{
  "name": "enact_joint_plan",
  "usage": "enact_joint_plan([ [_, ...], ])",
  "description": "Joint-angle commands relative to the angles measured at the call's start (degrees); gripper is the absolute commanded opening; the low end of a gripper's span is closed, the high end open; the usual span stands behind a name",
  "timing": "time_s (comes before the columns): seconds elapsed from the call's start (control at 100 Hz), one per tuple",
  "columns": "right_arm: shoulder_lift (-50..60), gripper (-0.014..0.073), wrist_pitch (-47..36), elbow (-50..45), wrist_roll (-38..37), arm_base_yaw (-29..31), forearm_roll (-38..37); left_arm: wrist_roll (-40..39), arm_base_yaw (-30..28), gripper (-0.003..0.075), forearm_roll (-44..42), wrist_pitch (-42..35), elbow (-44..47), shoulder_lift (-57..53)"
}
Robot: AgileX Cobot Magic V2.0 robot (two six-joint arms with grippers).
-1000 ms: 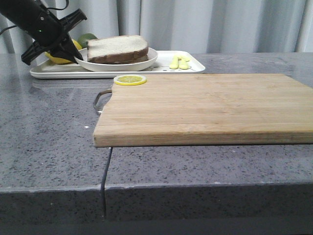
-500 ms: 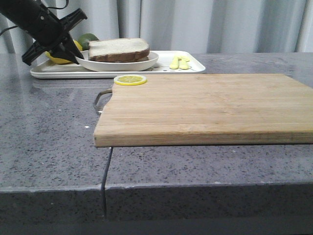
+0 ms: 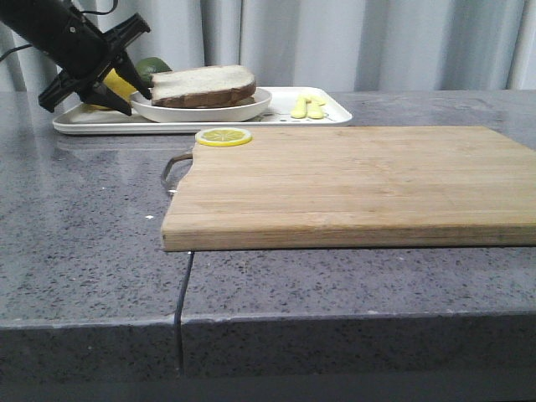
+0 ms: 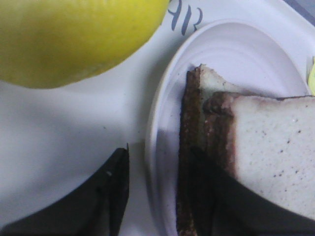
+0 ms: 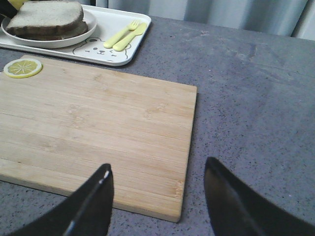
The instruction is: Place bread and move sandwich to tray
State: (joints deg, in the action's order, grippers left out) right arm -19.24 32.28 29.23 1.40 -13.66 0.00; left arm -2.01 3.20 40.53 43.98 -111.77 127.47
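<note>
Two brown-crusted bread slices lie stacked on a round white dish [image 3: 201, 110] that stands on the white tray [image 3: 276, 114]. The top slice of bread [image 3: 203, 82] also shows in the left wrist view [image 4: 275, 142] and the right wrist view [image 5: 47, 14]. No fried egg shows in any view. My left gripper [image 3: 138, 100] is open at the stack's left edge. In the left wrist view [image 4: 162, 196] one finger is outside the dish rim and the other is over the bread crust. My right gripper [image 5: 157, 196] is open and empty above the cutting board's near right corner.
A wooden cutting board [image 3: 352, 180] with a lemon slice [image 3: 223, 136] at its far left corner lies on the grey counter. On the tray are a whole lemon [image 4: 74, 39], a green fruit [image 3: 152, 64] and a yellow fork and knife [image 3: 307, 106].
My left gripper has opened partway and moved right toward the bread, so one fingertip now reaches the stack's left edge.
</note>
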Motion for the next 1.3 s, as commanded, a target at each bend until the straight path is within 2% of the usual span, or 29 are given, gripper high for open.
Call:
enact_joint_plan([
  [0.0,-0.2,0.0425,-3.6,1.5,0.2,0.4,-0.8,-0.3,0.2,0.0265,0.3,-0.8,-2.0,-4.3],
  [0.7,-0.2,0.0425,-3.7,1.5,0.2,0.4,-0.8,-0.3,-2.8,0.0264,-2.8,4.4,-2.2,-11.7],
  [1.07,-0.2,0.0425,-3.9,1.5,0.2,0.4,-0.8,7.5,-3.4,0.0264,-9.8,6.1,-1.5,-25.1],
  [1.19,-0.2,0.0425,-4.3,1.5,0.2,0.4,-0.8,11.1,-3.3,0.0264,-10.2,4.4,2.3,-31.2],
  [1.29,-0.2,0.0425,-4.5,1.5,0.2,0.4,-0.8,13.6,-3.2,0.0264,-10.2,1.0,8.9,-37.0],
])
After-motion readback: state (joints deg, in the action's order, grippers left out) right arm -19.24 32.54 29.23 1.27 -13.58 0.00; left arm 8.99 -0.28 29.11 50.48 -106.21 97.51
